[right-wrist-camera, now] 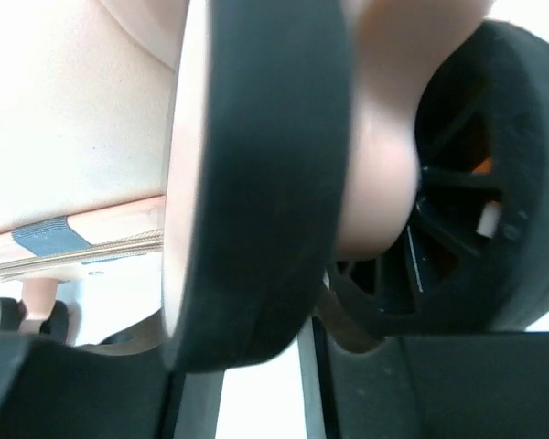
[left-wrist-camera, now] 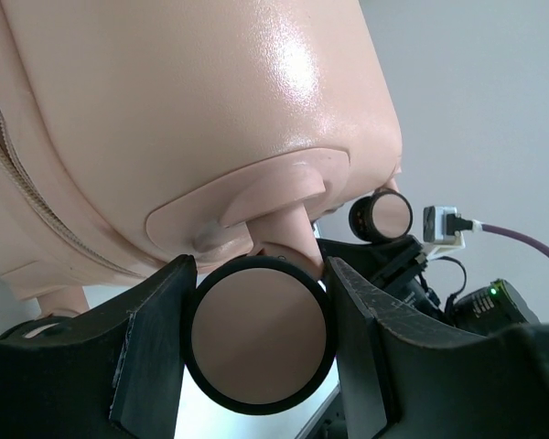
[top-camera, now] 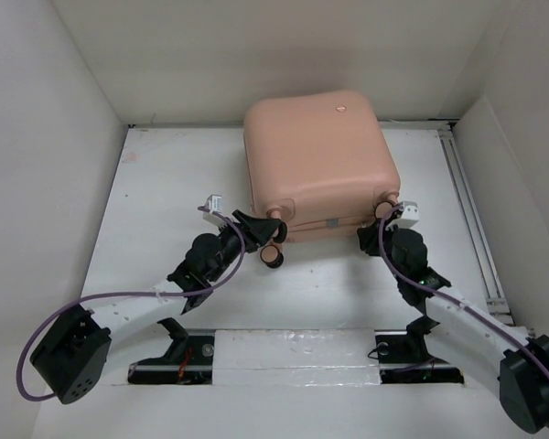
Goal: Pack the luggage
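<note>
The luggage point(top-camera: 320, 155) is a pale pink hard-shell suitcase lying closed on the white table, its wheels toward the arms and a round button mark point(top-camera: 340, 107) on its shell. My left gripper point(top-camera: 265, 242) is at its near left corner. In the left wrist view the gripper point(left-wrist-camera: 261, 338) is shut on a pink-and-black wheel point(left-wrist-camera: 256, 334), with the shell point(left-wrist-camera: 210, 110) above. My right gripper point(top-camera: 382, 224) is at the near right corner. In the right wrist view the gripper point(right-wrist-camera: 247, 384) has its fingers on either side of the other wheel point(right-wrist-camera: 256, 183).
White walls enclose the table on the left, back and right. A metal rail point(top-camera: 467, 210) runs along the right side. The zipper seam point(left-wrist-camera: 18, 183) of the suitcase runs along its side. The right arm's camera cable point(left-wrist-camera: 522, 242) shows past the far wheel point(left-wrist-camera: 381, 216).
</note>
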You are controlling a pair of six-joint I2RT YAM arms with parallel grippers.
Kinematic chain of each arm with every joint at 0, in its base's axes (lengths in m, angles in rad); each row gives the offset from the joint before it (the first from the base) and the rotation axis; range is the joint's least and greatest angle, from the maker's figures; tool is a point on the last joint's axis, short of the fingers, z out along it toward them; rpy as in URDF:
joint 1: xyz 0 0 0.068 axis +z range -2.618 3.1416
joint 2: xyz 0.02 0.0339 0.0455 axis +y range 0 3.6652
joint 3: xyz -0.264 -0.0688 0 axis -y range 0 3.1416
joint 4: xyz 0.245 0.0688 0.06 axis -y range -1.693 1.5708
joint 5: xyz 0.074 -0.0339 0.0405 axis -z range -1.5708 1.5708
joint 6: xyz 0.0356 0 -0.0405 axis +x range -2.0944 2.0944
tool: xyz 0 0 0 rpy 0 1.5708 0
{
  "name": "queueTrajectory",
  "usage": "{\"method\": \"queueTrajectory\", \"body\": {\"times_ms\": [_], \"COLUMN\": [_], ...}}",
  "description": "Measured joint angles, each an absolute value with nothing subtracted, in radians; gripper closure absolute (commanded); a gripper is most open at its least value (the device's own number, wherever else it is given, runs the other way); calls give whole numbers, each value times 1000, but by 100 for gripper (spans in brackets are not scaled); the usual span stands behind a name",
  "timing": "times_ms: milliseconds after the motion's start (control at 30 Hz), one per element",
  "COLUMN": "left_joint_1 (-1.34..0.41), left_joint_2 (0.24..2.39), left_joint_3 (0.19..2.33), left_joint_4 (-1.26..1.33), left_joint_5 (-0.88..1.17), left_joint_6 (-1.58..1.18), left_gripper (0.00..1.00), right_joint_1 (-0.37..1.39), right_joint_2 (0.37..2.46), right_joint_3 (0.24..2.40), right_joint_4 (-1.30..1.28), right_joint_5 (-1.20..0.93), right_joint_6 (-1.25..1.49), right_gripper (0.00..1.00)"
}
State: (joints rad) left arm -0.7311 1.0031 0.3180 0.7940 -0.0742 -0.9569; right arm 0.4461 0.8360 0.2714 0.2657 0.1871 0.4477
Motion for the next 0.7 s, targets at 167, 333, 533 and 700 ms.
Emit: {"method": "queueTrajectory", "body": {"times_ms": [167, 333, 533, 700], "left_joint_1": [-731, -729, -744, -752], "left_joint_2": [1016, 1030, 1094, 1177], "left_joint_3": [318, 318, 322, 358], "left_joint_4": [811, 823, 886, 936], "left_joint_5": [-67, -68, -59, -4], "left_joint_6": [-960, -962, -971, -984], "left_gripper": [100, 100, 100, 100], "right_joint_1": [448, 468, 609, 871], "right_joint_2": [936, 979, 1018, 1108], "right_joint_3": [271, 261, 263, 289], "right_joint_4": [349, 428, 500, 527], "right_joint_5": [194, 204, 236, 279], "right_joint_6": [440, 443, 442, 441], "right_gripper": [83, 100, 100, 100]}}
